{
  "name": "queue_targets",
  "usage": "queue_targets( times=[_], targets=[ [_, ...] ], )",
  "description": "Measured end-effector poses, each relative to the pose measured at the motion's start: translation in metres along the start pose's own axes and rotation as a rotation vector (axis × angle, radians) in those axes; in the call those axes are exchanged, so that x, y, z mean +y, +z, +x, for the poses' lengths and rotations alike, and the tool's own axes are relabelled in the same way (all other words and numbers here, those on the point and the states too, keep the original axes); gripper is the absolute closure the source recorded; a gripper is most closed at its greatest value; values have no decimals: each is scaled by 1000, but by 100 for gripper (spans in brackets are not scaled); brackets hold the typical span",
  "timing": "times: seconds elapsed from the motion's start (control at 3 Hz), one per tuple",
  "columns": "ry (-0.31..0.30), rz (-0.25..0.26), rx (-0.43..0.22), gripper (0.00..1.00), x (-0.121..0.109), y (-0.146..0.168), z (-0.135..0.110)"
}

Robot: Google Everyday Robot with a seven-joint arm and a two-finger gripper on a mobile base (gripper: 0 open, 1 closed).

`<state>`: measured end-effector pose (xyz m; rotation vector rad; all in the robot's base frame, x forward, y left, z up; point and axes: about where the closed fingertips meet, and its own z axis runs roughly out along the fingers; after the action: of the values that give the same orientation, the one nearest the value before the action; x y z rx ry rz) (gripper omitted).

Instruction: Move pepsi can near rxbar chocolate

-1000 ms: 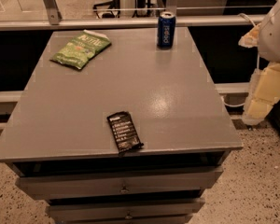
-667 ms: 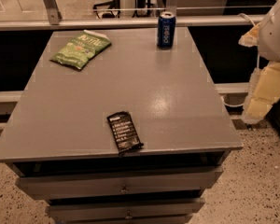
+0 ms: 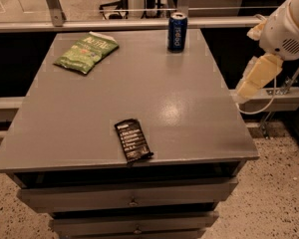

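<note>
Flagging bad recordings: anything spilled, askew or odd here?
Nothing spilled. The pepsi can stands upright at the back; the rxbar chocolate lies askew near the front edge of the table. The gripper hangs off its right side.

Grey drawer unit on speckled floor, rail and glass behind.
Flat grey table (image 3: 199,148) top, matte, one soft light glare (image 3: 177,111) right of centre. Two drawer fronts (image 3: 79,198) below the front edge, each with a small round knob (image 3: 133,201). Floor (image 3: 279,193) is pale terrazzo with dark flecks. Horizontal metal rail (image 3: 114,24) runs along the far edge, with a slanted metal post (image 3: 54,4) at upper left. Office chair base (image 3: 112,11) on lighter floor beyond. Dark gaps on both sides, each crossed by a low grey ledge (image 3: 5,106). Gripper (image 3: 249,86) hangs off the table's right side, above the right ledge.
</note>
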<state>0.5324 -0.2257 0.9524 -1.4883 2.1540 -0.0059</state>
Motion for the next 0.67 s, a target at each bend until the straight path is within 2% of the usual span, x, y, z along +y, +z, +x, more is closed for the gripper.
queue_targets(
  times=[0.33,0.67],
  targets=[
    [99,4,-114,0,-34,46,-7],
    [98,1,-118,0,-33,47,-8]
  ],
)
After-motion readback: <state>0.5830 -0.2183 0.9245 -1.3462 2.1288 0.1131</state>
